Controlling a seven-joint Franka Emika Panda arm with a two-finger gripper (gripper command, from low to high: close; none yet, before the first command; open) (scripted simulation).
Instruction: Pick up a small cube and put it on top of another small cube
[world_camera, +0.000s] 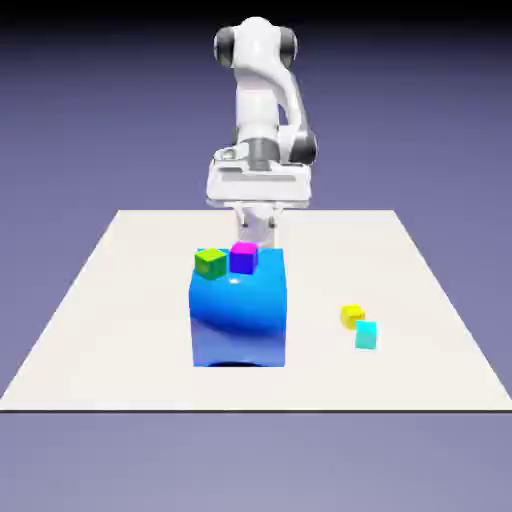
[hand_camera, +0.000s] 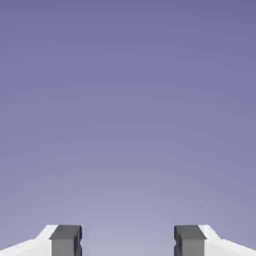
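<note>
The cyan cube (world_camera: 366, 335), judged light, rigid and smooth, is set on the tabletop (world_camera: 120, 300) beside a yellow cube (world_camera: 351, 316); opposite flat faces should be pinched. The jaws are held apart, empty.

Even, soft light over the whole scene, flat and rendered-looking. Backdrop (world_camera: 80, 100) grades from near-black at the top edge to pale violet lower down. Table (world_camera: 120, 330) reads bright cream, evenly lit, no hot spots. Big blue block (world_camera: 240, 315) shows a pale sheen on its top face and a darker curved shade low on its front; light seems to come from above, though I can't fix the side. Shadows under the small cubes are too faint to trace. Edges are slightly soft, low resolution, no bending at the borders. Hand view: smooth violet gradient, lighter toward the bottom; grey fingertips (hand_camera: 65, 240) fairly crisp.
</note>
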